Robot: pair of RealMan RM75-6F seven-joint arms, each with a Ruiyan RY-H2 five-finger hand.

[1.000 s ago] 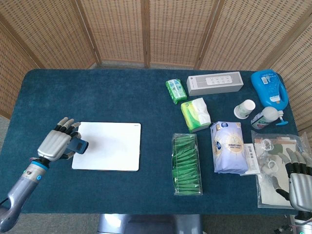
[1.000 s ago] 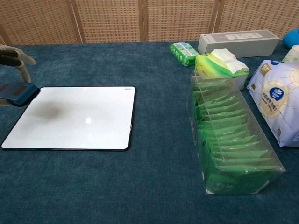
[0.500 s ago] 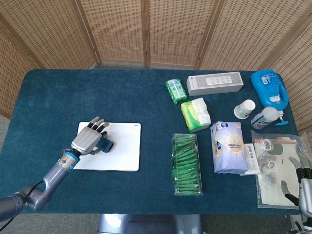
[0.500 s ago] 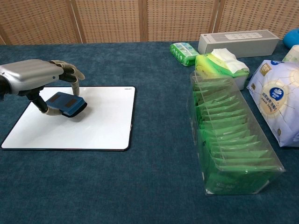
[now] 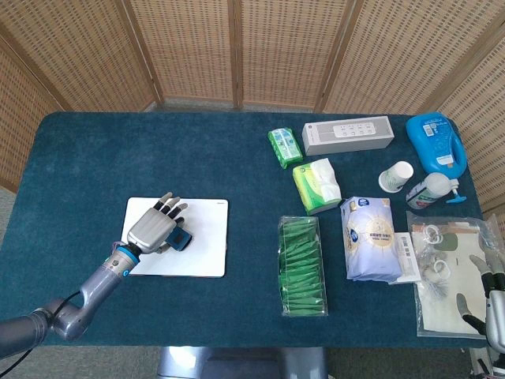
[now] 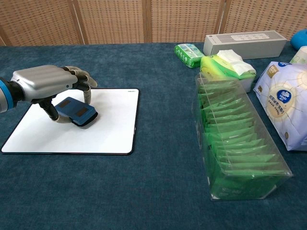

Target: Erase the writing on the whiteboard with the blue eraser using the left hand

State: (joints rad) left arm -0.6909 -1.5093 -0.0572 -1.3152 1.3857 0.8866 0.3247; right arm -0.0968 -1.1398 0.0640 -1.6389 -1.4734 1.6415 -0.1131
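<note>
Left hand (image 6: 45,84) has swept right across whiteboard (image 6: 110,129), fingers clamped on blue eraser (image 6: 76,111); tilted eraser risks missed patches or slipping.

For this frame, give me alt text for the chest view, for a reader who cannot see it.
The robot's silver left hand holds a flat blue eraser on a blank white rectangular whiteboard lying on a dark blue table. A clear box of green packets stands to the right.

Staged robot test station: a table covered in dark blue cloth (image 5: 158,158), enclosed behind by folding woven-rattan screens (image 5: 237,47), with assorted packaged household goods (image 5: 371,237) right of the left hand (image 5: 154,230).
</note>
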